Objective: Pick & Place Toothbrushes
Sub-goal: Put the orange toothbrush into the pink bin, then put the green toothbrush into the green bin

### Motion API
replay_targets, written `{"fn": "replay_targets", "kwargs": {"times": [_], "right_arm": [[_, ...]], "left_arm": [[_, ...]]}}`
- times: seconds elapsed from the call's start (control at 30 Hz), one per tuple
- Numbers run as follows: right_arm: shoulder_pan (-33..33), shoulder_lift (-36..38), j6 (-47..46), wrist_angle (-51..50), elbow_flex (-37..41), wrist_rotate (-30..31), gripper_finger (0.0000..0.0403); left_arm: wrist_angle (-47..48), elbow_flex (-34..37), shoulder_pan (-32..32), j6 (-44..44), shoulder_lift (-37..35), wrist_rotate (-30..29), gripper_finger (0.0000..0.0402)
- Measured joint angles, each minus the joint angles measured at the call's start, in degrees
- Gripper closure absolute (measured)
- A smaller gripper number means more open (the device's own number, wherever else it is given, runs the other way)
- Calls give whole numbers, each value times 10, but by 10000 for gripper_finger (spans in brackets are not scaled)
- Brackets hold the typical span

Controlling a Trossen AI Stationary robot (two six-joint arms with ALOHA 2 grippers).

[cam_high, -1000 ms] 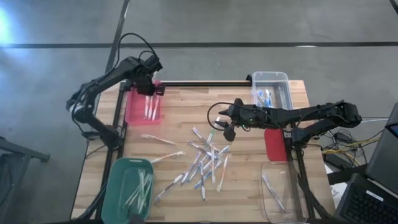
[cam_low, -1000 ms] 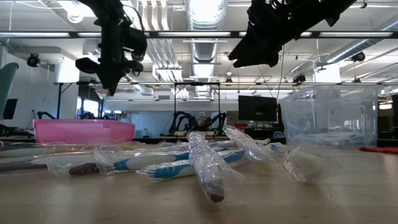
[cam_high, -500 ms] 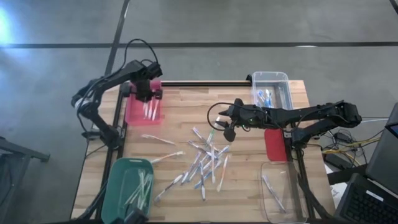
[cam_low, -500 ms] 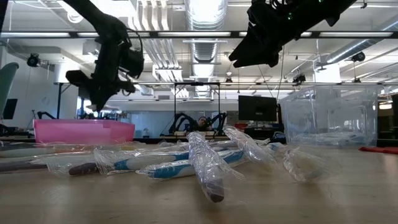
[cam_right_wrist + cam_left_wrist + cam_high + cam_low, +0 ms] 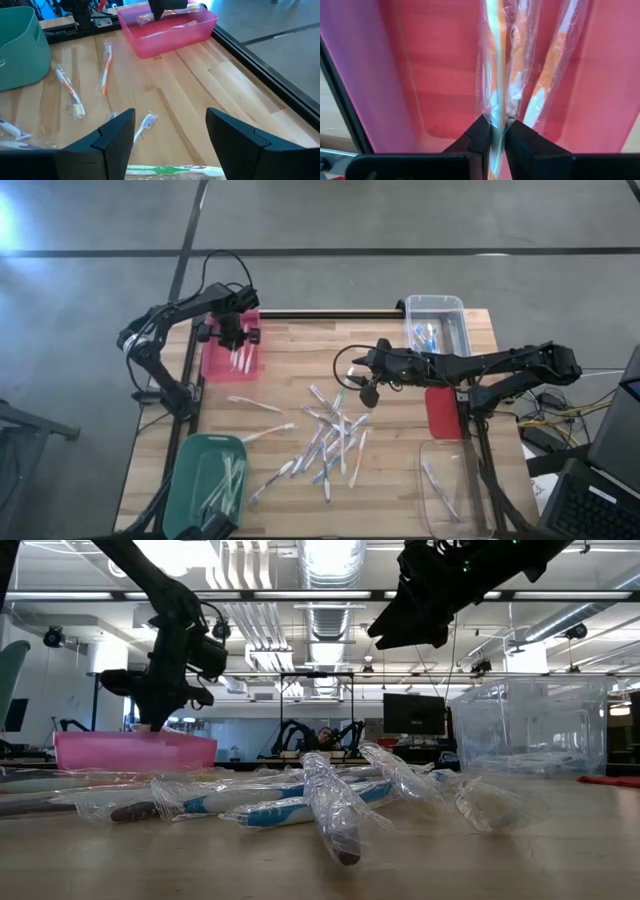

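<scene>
One wrapped toothbrush [image 5: 496, 107] sits pinched between the left gripper [image 5: 494, 134] fingers, down inside the pink bin [image 5: 222, 358] with a few others. Loads more toothbrushes [image 5: 330, 438] lie scattered mid-table. Right gripper [image 5: 170, 127] hovers above them, fingers spread wide, holding nothing.

From above, the left gripper [image 5: 236, 340] hides part of the pink bin [image 5: 215, 356], and its fingertips are too small to make out. In the low view the bin's wall [image 5: 135, 751] hides what lies inside. The left wrist view cuts the wrapped toothbrush [image 5: 496, 75] off at both ends (its bristles cannot be seen). In the right wrist view a green toothbrush [image 5: 170, 171] is cut off by the edge, and the green bin [image 5: 20, 47] shows only one corner. The small clear bin [image 5: 437, 325] holds brushes too small to count.
</scene>
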State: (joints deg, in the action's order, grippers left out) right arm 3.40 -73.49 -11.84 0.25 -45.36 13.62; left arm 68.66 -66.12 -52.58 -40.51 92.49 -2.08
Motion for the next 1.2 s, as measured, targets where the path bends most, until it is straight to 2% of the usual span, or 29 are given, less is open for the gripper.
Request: {"fn": "replay_targets", "kwargs": {"times": [0.27,0.87,1.2], "right_arm": [[0,0,0,0,0,0,147],[0,0,0,0,0,0,119],[0,3,4,0,0,0,116]], "left_arm": [[-18,0,0,10,0,3,365],[-22,0,0,28,0,6,281],[-21,-1,0,60,0,47,274]]}}
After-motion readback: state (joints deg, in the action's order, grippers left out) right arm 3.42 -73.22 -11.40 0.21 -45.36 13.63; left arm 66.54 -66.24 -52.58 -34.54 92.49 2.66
